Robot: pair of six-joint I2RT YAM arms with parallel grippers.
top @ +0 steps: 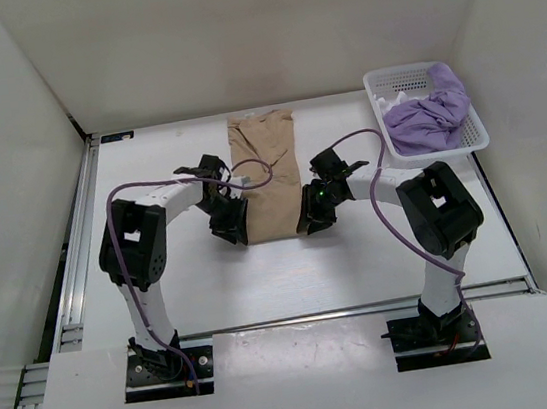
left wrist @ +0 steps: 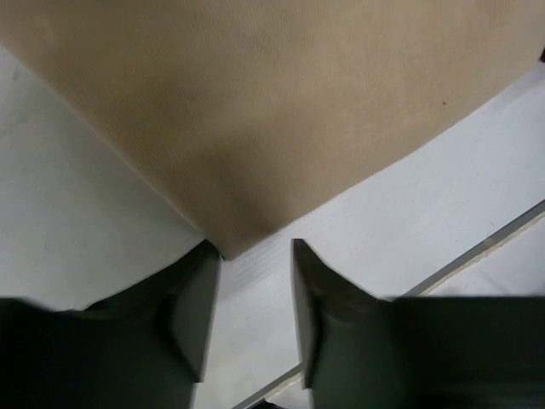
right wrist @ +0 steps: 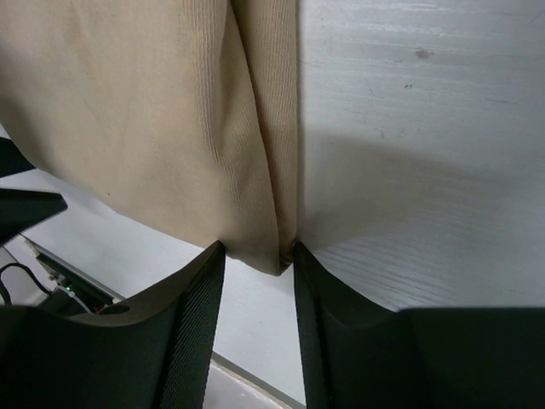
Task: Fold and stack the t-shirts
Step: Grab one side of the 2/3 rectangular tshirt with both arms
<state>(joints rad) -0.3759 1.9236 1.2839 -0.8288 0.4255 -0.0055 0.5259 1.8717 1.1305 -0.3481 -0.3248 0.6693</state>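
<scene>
Shirt (top: 264,145) runs near-to-far; left gripper (left wrist: 255,249) gapes at its near-left corner, right gripper (right wrist: 258,249) straddles the near-right, can't tell if pinching.

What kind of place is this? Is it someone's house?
Probably not a house; it looks like a robot test booth. White walls box in a white table, a left arm and right arm are bolted at its near edge, and a tan shirt and basket are set out.
</scene>
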